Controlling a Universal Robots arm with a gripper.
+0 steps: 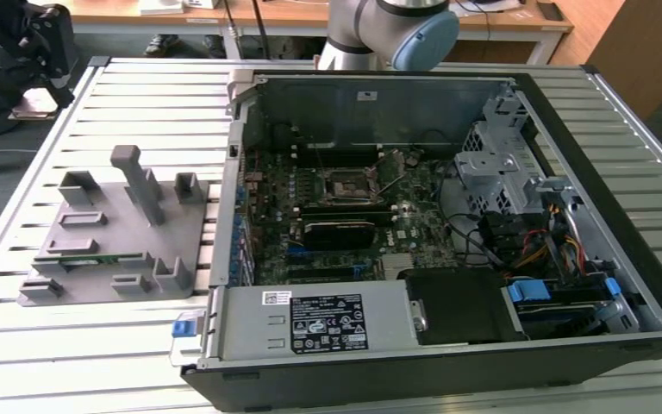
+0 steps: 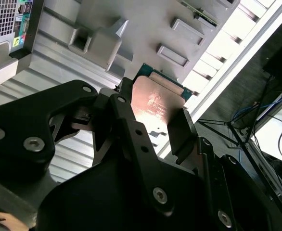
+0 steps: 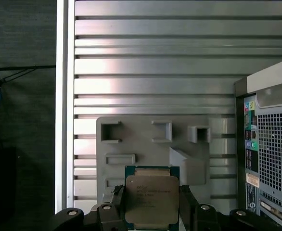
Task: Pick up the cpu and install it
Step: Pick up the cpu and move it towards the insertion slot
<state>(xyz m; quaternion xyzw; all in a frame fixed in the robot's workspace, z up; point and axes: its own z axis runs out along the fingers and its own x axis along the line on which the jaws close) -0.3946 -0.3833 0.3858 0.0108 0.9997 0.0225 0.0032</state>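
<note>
My gripper (image 3: pixel 151 208) is shut on the cpu (image 3: pixel 151 201), a flat square chip with a pale metal top and a green rim, gripped on two opposite edges by the black fingers (image 2: pixel 126 113). In the second wrist view the cpu (image 2: pixel 156 102) catches a warm reflection. In the exterior view the gripper (image 1: pixel 32 86) hangs at the far left corner of the table with the cpu (image 1: pixel 34 106) under it, above and beyond the grey fixture (image 1: pixel 113 233). The black-framed socket (image 1: pixel 346 184) lies open on the motherboard inside the computer case (image 1: pixel 607 112).
The grey fixture (image 3: pixel 150 139) has upright posts and pockets, and a thin green strip (image 1: pixel 78 261) lies in it. The slatted metal table (image 1: pixel 159 95) ends close to the exterior view's left. Cables, a drive cage and a power supply (image 1: pixel 320 321) crowd the case.
</note>
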